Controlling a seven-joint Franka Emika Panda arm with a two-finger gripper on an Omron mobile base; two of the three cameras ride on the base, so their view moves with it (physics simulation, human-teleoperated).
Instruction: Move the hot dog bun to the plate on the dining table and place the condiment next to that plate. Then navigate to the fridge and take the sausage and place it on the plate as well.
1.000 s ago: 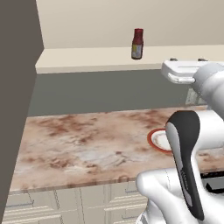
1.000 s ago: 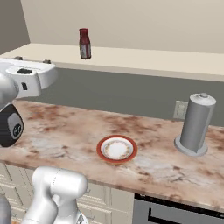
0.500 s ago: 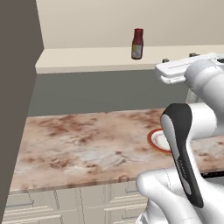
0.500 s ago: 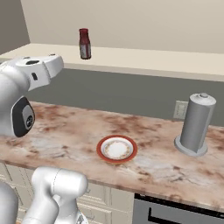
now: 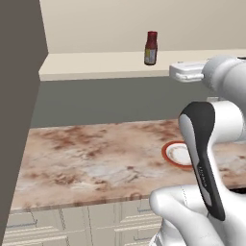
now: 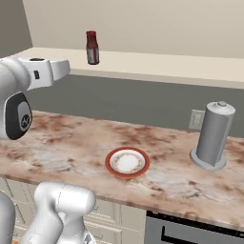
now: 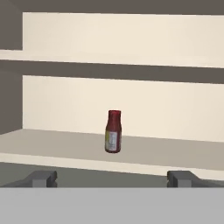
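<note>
The condiment [image 7: 113, 131], a small dark red bottle with a red cap and pale label, stands upright on a cream ledge [image 5: 96, 65] behind the marbled counter. It is the same condiment [image 5: 151, 48] in the left base view and condiment [image 6: 92, 47] in the right base view. My gripper [image 7: 113, 178] is open, level with the ledge's front edge and well short of the bottle, which sits centred between the fingertips [image 7: 43, 177]. The white hand [image 5: 188, 72] hovers above the counter. The hot dog bun, dining table, fridge and sausage are out of view.
A white plate with a red rim [image 6: 127, 162] lies on the marbled counter [image 5: 86, 153]. A grey cylinder [image 6: 213, 136] stands at the counter's right, beside a wall outlet [image 6: 196, 119]. A dark wall [image 5: 17, 120] closes the left side.
The hand has swung forward and toward the ledge, closer to the bottle. The jaws stay wide. The bottle and the red-rimmed plate have not moved.
</note>
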